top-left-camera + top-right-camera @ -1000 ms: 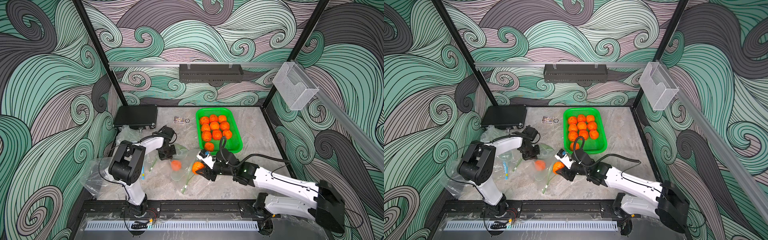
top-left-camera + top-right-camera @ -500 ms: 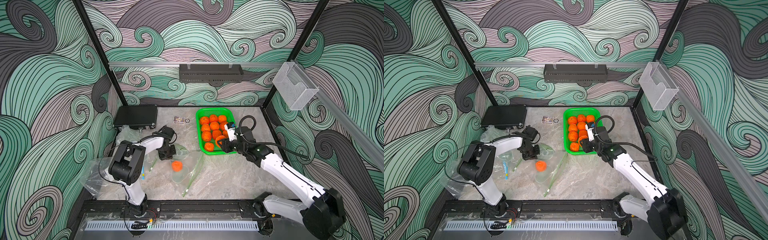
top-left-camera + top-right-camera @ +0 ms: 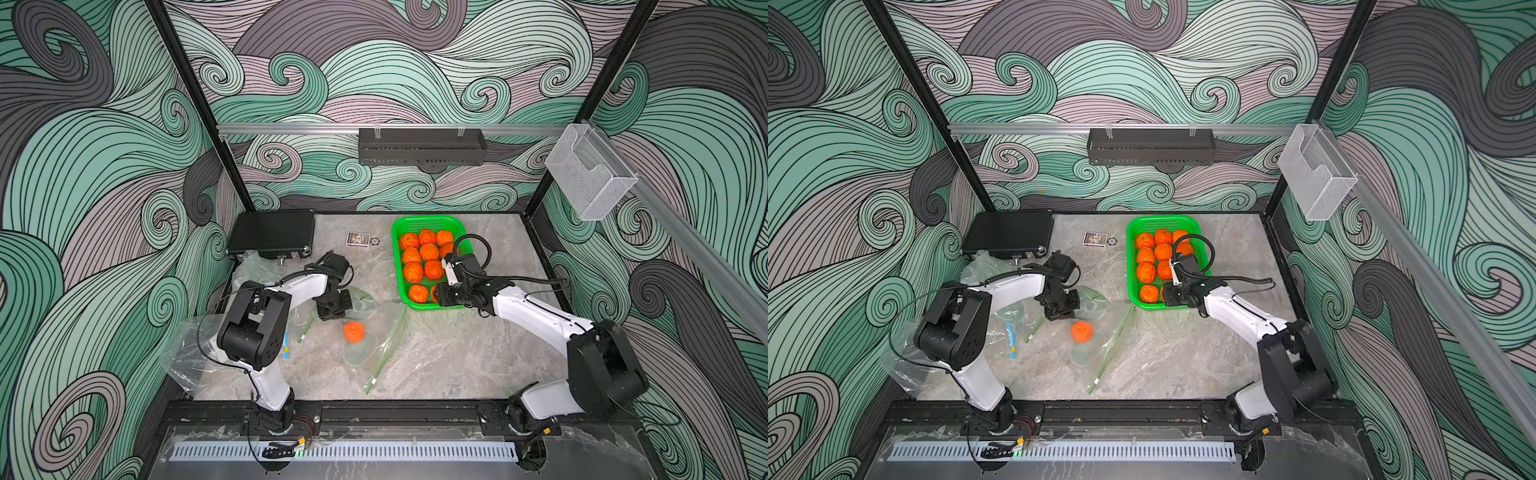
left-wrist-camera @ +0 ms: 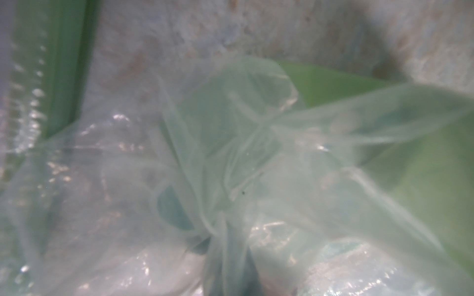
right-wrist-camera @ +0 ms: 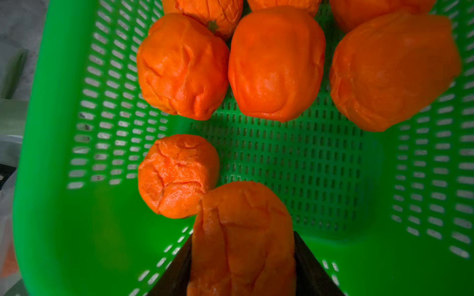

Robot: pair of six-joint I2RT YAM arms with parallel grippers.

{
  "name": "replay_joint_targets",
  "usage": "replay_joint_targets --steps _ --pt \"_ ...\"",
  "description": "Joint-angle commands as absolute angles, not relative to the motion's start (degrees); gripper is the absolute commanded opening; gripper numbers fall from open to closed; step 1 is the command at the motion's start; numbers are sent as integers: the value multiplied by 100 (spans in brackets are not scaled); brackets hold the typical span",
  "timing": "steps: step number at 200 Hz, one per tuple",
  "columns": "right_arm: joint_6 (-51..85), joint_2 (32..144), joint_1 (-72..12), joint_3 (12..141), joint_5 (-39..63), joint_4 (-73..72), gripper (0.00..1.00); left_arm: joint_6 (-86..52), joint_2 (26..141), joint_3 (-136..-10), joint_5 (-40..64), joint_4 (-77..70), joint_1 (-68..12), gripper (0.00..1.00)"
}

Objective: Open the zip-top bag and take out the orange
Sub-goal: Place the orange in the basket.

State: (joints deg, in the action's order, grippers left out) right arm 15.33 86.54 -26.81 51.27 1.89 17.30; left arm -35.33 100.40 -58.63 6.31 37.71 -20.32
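Right jaws clamp an orange (image 5: 242, 238) over the basket (image 5: 64, 230); left jaws are pinched fully closed on the bag (image 4: 230, 153)

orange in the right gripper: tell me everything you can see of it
The orange is bright, with creased, wrinkled skin that looks soft, pressed oblong between the dark fingers of the right gripper, which is shut on it. It is over the near end of the green slotted basket, next to a second orange lying there. Whether the two touch, or whether it rests on the basket floor, cannot be told.
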Motion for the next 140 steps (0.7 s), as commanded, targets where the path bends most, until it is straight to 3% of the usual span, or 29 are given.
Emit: replay_joint_targets --steps 1,53,96,115,140 --pt "1685 8937 -2654 5359 226 1688 48 -3523 10491 -5581 502 3727 -2024 0" --pt "1705 9255 -2646 5442 189 1650 65 -3524 10498 -5570 503 3720 -2021 0" --pt "1640 8728 -2641 5431 53 1767 72 -3524 10485 -5563 501 3727 -2022 0" --pt "1550 8309 -2643 5435 -77 1969 73 -3524 10480 -5572 501 3735 -2022 0" --pt "1313 7537 -2690 5275 201 2114 64 -3524 10478 -5589 501 3733 -2024 0"
